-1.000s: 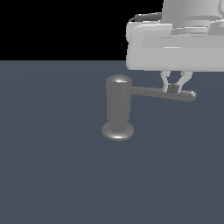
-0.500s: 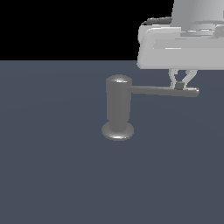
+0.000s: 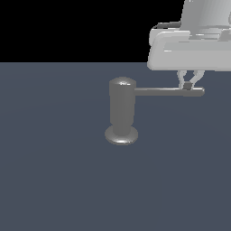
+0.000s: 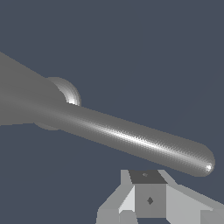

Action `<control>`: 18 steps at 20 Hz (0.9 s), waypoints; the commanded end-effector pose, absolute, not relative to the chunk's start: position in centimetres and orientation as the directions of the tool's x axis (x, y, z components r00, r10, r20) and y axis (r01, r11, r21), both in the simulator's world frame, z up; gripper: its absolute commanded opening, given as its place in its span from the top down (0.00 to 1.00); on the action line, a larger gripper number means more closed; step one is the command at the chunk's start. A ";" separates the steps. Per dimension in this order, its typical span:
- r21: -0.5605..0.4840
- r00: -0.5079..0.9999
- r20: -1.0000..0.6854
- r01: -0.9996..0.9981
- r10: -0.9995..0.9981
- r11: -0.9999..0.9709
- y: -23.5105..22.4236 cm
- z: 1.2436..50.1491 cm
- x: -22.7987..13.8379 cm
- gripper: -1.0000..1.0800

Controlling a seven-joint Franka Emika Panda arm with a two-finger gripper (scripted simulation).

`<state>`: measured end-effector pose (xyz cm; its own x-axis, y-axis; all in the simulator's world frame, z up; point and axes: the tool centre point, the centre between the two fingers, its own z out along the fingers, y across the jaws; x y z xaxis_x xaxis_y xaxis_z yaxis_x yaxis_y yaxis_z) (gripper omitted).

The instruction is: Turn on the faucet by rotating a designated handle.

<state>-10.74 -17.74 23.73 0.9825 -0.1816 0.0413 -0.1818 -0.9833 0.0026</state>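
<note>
The faucet (image 3: 122,110) is a dull grey upright cylinder with a domed top, standing on a round base disc in the middle of the exterior view. Its handle (image 3: 167,91), a thin grey rod, juts out level toward the exterior view's right. My gripper (image 3: 187,85) hangs from above near the rod's rounded end. Its fingers are pinched together and the tips touch the rod's side. In the wrist view the handle (image 4: 131,138) runs just past my shut gripper (image 4: 146,192), beside the fingers and not between them. The faucet (image 4: 22,100) body fills that view's edge.
A flat dark blue-grey floor (image 3: 54,180) lies under everything. The arm's pale hand housing (image 3: 189,52) hovers above the handle's end. Black background sits behind the floor's far edge.
My gripper and hand have shifted toward the exterior view's right. The handle's far end has swung with them, from slightly drooping in the picture to level.
</note>
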 end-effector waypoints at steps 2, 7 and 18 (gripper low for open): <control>0.001 0.980 0.011 -0.197 -0.197 -0.980 -19.2 22.3 -10.8 1.00; 0.001 0.980 0.006 -0.200 -0.200 -0.980 -20.6 22.1 -9.8 1.00; -0.001 0.986 0.034 -0.162 -0.162 -0.987 -19.8 23.5 -6.1 1.00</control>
